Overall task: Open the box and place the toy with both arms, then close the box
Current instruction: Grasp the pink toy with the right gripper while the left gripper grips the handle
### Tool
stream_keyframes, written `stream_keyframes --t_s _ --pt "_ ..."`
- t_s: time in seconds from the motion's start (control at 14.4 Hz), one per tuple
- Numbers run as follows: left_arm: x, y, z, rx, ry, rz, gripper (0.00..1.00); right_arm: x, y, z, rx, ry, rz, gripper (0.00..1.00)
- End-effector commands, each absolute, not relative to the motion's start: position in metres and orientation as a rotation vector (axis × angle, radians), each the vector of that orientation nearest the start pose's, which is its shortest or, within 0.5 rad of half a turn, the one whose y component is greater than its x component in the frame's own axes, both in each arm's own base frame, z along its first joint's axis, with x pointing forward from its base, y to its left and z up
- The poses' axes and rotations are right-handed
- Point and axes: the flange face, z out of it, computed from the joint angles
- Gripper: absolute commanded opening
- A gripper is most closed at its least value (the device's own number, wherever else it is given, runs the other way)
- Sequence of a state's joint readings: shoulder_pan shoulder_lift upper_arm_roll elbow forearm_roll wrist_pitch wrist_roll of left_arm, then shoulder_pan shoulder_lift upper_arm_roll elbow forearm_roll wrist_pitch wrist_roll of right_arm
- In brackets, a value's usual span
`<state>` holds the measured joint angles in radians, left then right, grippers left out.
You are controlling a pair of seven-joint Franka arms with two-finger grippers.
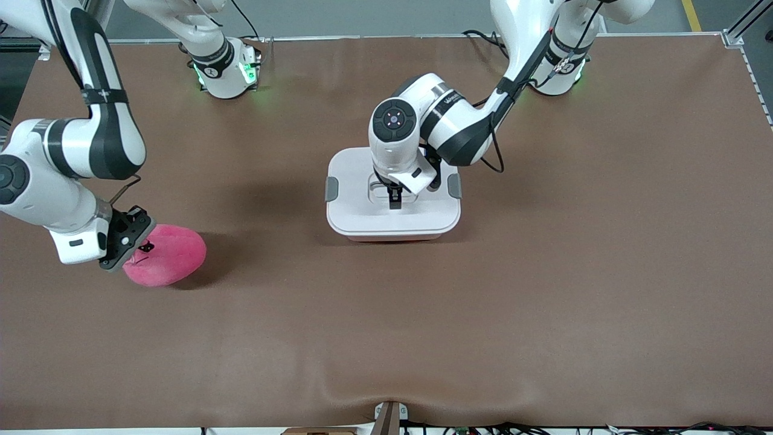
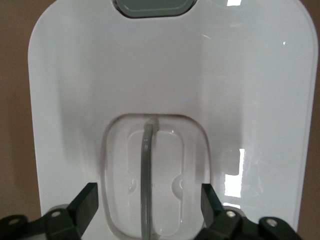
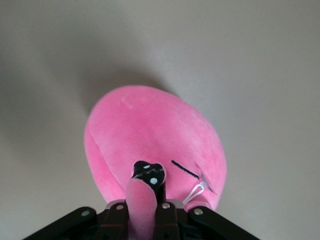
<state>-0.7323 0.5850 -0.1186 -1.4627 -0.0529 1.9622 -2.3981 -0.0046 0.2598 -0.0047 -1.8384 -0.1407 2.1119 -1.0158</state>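
Note:
The box [image 1: 362,219] stands in the middle of the table, its white lid [image 1: 353,172] on and a grey clip [image 1: 331,188] at each end. My left gripper [image 1: 395,197] reaches down into the lid's recessed centre. In the left wrist view it [image 2: 148,200] is open, with its fingers [image 2: 87,200] on either side of the grey handle bar [image 2: 146,170] and apart from it. The pink toy [image 1: 172,254] hangs above the table toward the right arm's end. My right gripper [image 1: 136,241] is shut on a pinched fold of the toy's plush [image 3: 141,206] beside its black-and-white eye [image 3: 148,171].
A brown mat [image 1: 543,272] covers the table and bulges slightly at the front edge [image 1: 386,396]. The arm bases [image 1: 226,72] stand along the table edge farthest from the front camera. A grey clip [image 2: 152,6] shows at the lid's end in the left wrist view.

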Motion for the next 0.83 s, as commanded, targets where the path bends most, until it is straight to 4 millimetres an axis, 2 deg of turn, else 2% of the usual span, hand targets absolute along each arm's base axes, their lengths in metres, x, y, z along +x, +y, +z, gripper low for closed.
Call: stream_keyframes --t_s 0.0,0.07,0.14,0.28,0.42,0.55,0.76 --pt "0.469 -0.522 0.339 2.237 2.296 -0.135 0.20 0.634 0.004 0.418 -2.761 -1.847 0.062 0.00" --pt "0.472 -0.520 0.343 2.228 2.297 -0.135 0.14 0.639 0.008 0.428 -2.734 -1.920 0.042 0.00" --pt "0.473 -0.518 0.347 2.221 2.296 -0.134 0.12 0.643 0.009 0.435 -2.704 -1.986 0.024 0.00" --pt "0.474 -0.517 0.353 2.211 2.297 -0.136 0.00 0.649 0.015 0.440 -2.652 -2.076 0.014 0.00" --pt "0.474 -0.515 0.359 2.209 2.297 -0.135 0.00 0.655 0.014 0.447 -2.600 -2.189 -0.005 0.00" --pt "0.474 -0.515 0.359 2.210 2.298 -0.135 0.00 0.658 0.022 0.450 -2.502 -2.329 -0.029 0.00" --pt "0.474 -0.515 0.360 2.210 2.296 -0.131 0.00 0.664 0.027 0.448 -2.343 -2.532 -0.059 0.00"
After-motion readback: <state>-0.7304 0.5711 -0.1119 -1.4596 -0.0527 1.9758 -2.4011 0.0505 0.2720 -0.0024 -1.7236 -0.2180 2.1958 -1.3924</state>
